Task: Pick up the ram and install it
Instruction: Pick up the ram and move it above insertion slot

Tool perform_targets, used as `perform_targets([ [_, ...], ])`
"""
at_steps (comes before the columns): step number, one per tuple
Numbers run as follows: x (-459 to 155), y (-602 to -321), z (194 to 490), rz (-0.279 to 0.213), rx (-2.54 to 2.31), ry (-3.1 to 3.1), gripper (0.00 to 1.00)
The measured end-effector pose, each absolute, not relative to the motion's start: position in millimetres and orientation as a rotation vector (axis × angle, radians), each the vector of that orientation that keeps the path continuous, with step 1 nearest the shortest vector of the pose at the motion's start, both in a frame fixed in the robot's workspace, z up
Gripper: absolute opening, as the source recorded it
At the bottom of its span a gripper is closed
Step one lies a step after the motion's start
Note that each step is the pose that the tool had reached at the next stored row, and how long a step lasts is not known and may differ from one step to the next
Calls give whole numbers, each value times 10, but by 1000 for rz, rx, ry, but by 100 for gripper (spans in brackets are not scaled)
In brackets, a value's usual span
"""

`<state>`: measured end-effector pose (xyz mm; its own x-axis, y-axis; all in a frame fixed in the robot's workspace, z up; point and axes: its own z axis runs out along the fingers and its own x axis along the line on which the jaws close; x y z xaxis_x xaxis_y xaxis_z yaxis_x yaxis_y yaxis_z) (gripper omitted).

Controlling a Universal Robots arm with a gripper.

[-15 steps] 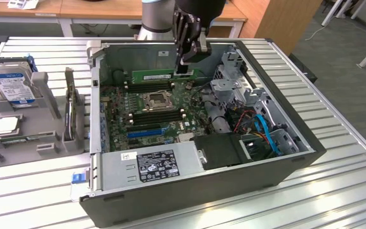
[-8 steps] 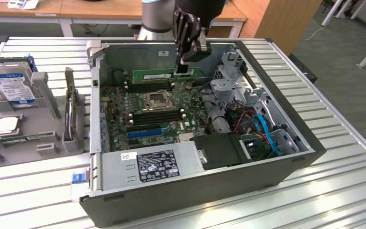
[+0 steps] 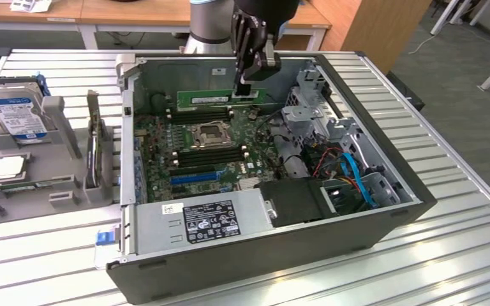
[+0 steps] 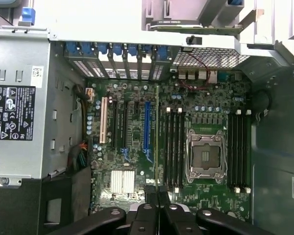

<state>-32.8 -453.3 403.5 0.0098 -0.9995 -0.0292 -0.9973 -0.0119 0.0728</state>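
On the slatted tabletop [image 3: 449, 268] lies an open computer case [image 3: 381, 217]. At six o'clock in the exterior view, its power supply [image 3: 168, 223] bears a black label, print unreadable. At ten o'clock stands a blue-labelled hard drive [image 3: 13, 111]. Toward twelve, the end effector [image 3: 250, 93] is clamped on the ram [image 3: 202, 98], held over the motherboard [image 3: 219, 150], its white label illegible.

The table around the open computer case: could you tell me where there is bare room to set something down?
Bare table lies on the exterior view's right of the case, and on the camera's side of the parts holder at its left. The holder, with the hard drive, is crowded; so is the case's inside, where the gripper holds the ram.
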Motion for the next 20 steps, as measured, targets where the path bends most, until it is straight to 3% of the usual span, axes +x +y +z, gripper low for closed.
perform_targets([
  [20, -329, -4352, 4024, -113, 2179, -2218, 12],
])
